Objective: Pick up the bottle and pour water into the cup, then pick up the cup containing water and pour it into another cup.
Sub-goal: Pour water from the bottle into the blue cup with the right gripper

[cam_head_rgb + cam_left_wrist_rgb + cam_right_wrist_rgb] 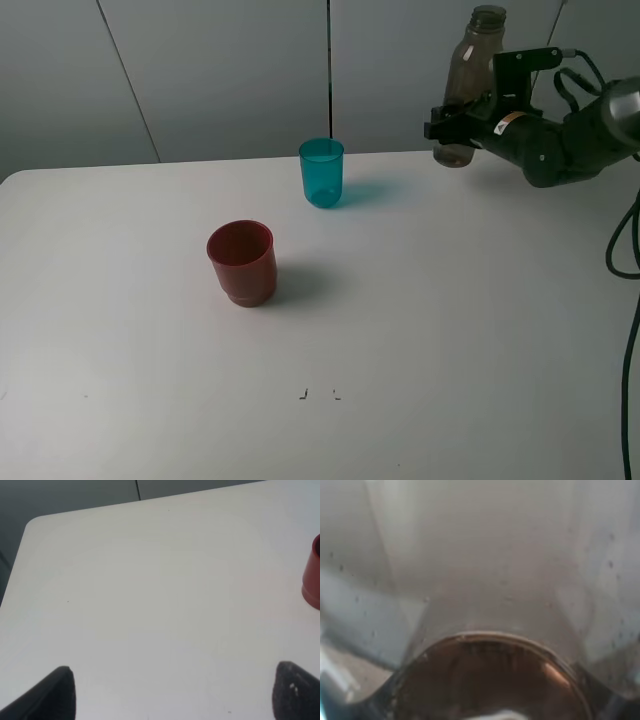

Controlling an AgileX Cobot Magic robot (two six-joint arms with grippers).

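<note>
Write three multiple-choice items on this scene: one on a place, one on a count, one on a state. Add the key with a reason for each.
1. In the high view, where does the red cup stand relative to the teal cup?
A. nearer the camera and to the left
B. farther back and to the right
C. stacked inside it

2. How many cups stand on the table?
A. one
B. two
C. four

3. What is the state of the bottle?
A. lying flat on the table
B. upright, gripped by the right gripper
C. upside down over a cup

Key:
1 A: the red cup sits in front and to the left of the teal one, apart from it.
2 B: only the red and teal cups show.
3 B: its open neck points up and the jaws clamp its lower part.
</note>
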